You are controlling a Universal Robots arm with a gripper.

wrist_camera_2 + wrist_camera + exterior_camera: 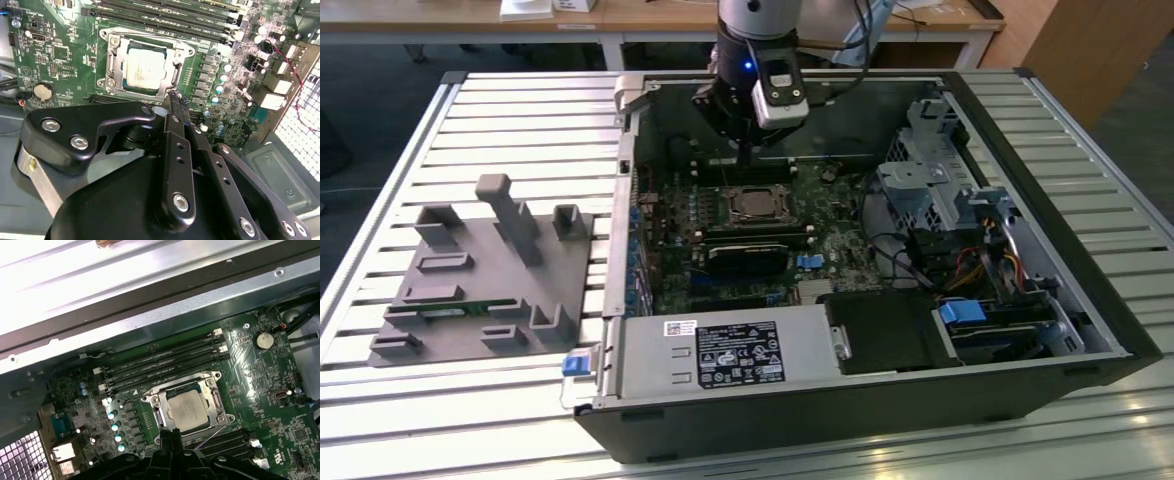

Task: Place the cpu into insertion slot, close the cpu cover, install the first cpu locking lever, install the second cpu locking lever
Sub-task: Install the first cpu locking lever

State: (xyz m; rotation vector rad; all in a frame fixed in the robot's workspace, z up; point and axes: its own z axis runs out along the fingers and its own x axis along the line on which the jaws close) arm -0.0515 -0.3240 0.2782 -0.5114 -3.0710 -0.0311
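Note:
The cpu [145, 67] lies flat in the insertion slot [150, 34] on the green board, silvery top up; it also shows in the exterior view [754, 204] and the first wrist view [187, 410]. The cpu cover [114, 65] lies down around the chip as a silver frame. A thin wire lever [210, 435] slants away from one socket corner. My gripper [177, 97] hangs just off the socket's edge, beside the chip, fingers shut on nothing. In the exterior view my gripper [744, 160] is inside the open case, a little behind the socket.
Long black memory slots [165, 362] run along the socket's far side, with more on its other side [747, 240]. A power supply [720, 355], drive bays [987, 320] and cables fill the case front and right. A grey fixture [480, 270] sits on the slatted table.

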